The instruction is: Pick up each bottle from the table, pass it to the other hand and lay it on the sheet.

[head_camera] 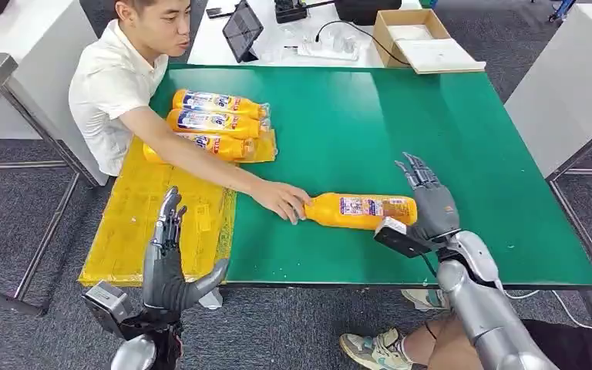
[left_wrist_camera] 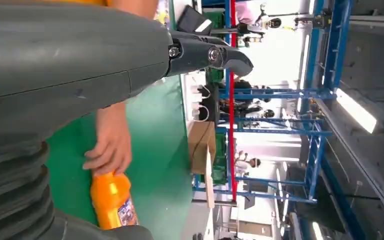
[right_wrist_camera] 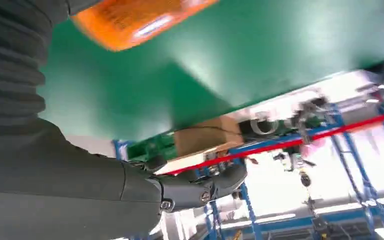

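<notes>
An orange bottle (head_camera: 362, 210) lies on its side on the green table (head_camera: 370, 131); a person's hand (head_camera: 281, 200) holds its cap end. My right hand (head_camera: 429, 200) hovers open just past the bottle's base, fingers spread, holding nothing. The bottle's base (right_wrist_camera: 130, 20) lies close beside the hand in the right wrist view. My left hand (head_camera: 171, 262) is raised open over the yellow sheet (head_camera: 154, 220) at the table's front left corner. Three more orange bottles (head_camera: 216, 123) lie side by side at the sheet's far end. The left wrist view catches the bottle (left_wrist_camera: 112, 200) under the person's hand (left_wrist_camera: 109, 150).
A person in a white shirt (head_camera: 112, 85) sits at the table's left side, arm stretched across the sheet. A cardboard box (head_camera: 408, 35), a tablet (head_camera: 243, 29) and cables sit on the white table behind. Someone's shoes (head_camera: 374, 351) show below the front edge.
</notes>
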Controlling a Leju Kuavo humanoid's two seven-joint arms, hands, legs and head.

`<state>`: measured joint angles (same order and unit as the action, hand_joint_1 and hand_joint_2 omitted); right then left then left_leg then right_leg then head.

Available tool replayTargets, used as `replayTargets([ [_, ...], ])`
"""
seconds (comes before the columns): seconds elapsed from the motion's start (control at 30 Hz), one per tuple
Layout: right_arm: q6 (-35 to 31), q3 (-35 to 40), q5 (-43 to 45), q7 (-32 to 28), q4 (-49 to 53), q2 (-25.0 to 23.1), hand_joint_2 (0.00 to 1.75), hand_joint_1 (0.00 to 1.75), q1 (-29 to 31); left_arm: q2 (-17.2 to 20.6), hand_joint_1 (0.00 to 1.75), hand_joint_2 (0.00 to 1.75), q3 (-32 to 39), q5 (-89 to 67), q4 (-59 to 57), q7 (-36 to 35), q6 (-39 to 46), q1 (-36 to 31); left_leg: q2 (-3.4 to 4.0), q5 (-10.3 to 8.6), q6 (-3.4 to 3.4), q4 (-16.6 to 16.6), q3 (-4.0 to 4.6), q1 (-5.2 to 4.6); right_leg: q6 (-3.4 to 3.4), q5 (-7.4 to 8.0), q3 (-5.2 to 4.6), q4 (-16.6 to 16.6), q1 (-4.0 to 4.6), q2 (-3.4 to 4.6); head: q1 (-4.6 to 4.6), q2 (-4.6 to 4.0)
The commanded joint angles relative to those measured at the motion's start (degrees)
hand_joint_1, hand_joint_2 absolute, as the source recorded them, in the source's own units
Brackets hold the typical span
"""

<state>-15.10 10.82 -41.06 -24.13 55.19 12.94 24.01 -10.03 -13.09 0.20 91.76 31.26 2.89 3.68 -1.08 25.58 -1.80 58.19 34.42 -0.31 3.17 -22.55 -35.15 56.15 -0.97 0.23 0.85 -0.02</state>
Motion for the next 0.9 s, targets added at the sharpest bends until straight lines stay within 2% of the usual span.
replayTargets([
  [0.03,3.0,2.2,2.9,-0.5,0.0,-3.7,1.75,0.0,2.7,1.3,0.0,1.75,-1.5,0.5,-3.7,0.1,0.3,-2.5,0.1,0.04,0.08,0.0,-0.13,0.02,-0.09,-0.02,0.1,0.0,0.03,0.05,0.04,0.0],
  [0.23,3.1,2.2,2.9,-0.5,-0.1,-3.5,1.75,0.0,2.5,1.3,0.0,1.75,-1.5,0.6,-3.8,0.1,0.3,-2.5,0.1,0.06,0.12,-0.1,-0.22,0.0,-0.12,-0.06,0.19,0.0,0.01,0.05,0.02,0.0],
  [0.33,5.7,4.6,2.4,0.4,0.0,-2.8,1.75,0.0,2.8,1.0,0.0,1.75,-1.3,0.8,-4.2,0.1,0.2,-2.7,0.16,0.11,0.16,0.0,-0.28,0.0,-0.16,-0.08,0.24,0.0,0.03,0.09,0.0,0.0],
  [0.53,7.1,6.3,0.7,3.9,-7.5,-1.6,1.75,0.0,4.2,1.1,0.0,1.75,-1.1,1.2,-4.2,-0.1,-0.3,-2.5,0.01,0.02,0.08,0.0,-0.16,-0.01,-0.08,-0.02,0.15,0.0,0.01,-0.02,0.02,0.0],
  [0.63,6.9,6.5,0.5,3.9,-9.3,-1.5,1.75,0.0,4.5,1.2,0.0,1.75,-1.1,1.3,-4.2,-0.2,-0.5,-2.5,0.09,0.07,0.11,-0.1,-0.32,0.02,-0.12,-0.04,0.3,-0.1,0.04,0.03,0.0,0.0],
  [0.77,9.9,8.7,-0.1,4.3,-14.2,-1.1,1.75,0.0,5.9,1.2,0.0,1.75,-1.3,1.4,-4.8,-0.5,-1.0,-2.9,0.07,0.07,0.12,-0.1,-0.29,0.01,-0.12,-0.06,0.28,-0.1,0.03,0.01,0.02,0.0],
  [0.9,10.1,9.0,-0.3,4.4,-14.7,-1.0,1.75,0.0,6.0,1.2,0.0,1.75,-1.3,1.4,-4.9,-0.5,-1.0,-2.9,0.09,0.08,0.13,-0.1,-0.33,0.01,-0.13,-0.07,0.32,-0.1,0.04,0.01,0.02,0.0],
])
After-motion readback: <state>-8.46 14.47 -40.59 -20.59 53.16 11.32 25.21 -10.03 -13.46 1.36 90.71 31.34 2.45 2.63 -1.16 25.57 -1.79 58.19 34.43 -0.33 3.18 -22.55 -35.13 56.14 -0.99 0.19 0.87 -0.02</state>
